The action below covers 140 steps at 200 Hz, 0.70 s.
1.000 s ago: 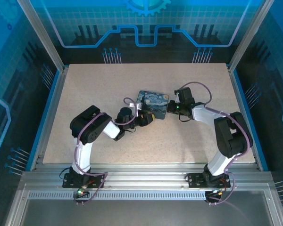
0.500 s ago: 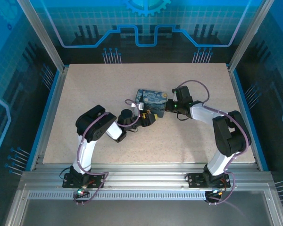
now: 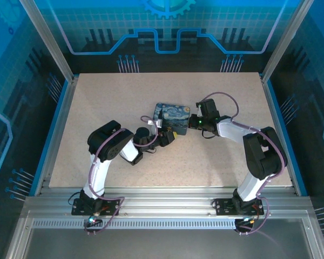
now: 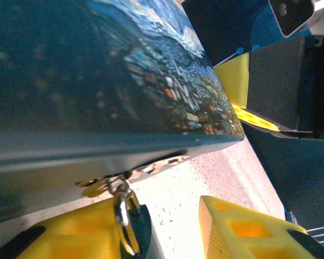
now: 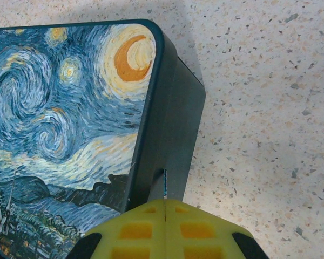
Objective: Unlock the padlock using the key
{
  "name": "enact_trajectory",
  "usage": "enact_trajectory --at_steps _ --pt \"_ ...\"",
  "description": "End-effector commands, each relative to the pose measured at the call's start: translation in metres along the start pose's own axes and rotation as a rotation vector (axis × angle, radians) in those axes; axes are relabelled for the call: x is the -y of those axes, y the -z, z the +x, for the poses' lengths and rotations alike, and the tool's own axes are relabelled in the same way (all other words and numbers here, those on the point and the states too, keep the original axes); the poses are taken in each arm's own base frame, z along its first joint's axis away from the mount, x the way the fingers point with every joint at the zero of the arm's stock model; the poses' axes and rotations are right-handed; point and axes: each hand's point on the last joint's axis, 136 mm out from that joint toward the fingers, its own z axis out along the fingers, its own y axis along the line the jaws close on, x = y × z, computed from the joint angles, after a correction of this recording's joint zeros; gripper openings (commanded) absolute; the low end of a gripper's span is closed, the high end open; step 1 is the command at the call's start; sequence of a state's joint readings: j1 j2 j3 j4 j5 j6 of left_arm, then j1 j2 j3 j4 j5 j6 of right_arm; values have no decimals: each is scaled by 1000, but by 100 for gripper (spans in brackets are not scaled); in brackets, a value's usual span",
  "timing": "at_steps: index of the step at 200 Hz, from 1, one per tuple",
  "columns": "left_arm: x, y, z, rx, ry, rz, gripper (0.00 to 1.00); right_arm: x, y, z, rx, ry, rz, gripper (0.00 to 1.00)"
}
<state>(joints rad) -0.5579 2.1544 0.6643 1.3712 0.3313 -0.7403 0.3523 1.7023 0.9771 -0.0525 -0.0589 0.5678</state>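
Note:
The box (image 3: 173, 117) with a starry-night lid lies mid-table. In the left wrist view a metal hasp (image 4: 151, 168) juts from its front edge, and the padlock (image 4: 127, 216), a silver shackle on a dark body, hangs from it. My left gripper (image 4: 167, 221) is open at the hasp. The padlock rests against the left finger (image 4: 70, 232), with bare table between it and the right finger (image 4: 243, 232). My right gripper (image 5: 165, 204) is shut, tips against the box's dark side wall (image 5: 173, 145). The key is hidden.
The box lid (image 5: 65, 108) spreads left of my right fingers, with speckled tabletop (image 5: 259, 108) to their right. Both arms meet at the box, the left gripper (image 3: 164, 138) at its near-left corner and the right gripper (image 3: 193, 123) at its right side. Frame posts and blue walls ring the table.
My left gripper's jaws have narrowed and it has stayed at the box's corner. The right gripper has edged left against the box, staying shut.

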Motion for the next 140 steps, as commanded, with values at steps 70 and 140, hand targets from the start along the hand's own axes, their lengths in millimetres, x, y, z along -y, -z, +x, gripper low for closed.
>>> enact_trajectory --at_steps 70,140 --pt "-28 11 22 -95 77 -91 33 -8 -2 3 -8 22 -12 0" --pt "-36 17 22 -121 106 -126 25 -11 -1 4 -8 24 -24 0"
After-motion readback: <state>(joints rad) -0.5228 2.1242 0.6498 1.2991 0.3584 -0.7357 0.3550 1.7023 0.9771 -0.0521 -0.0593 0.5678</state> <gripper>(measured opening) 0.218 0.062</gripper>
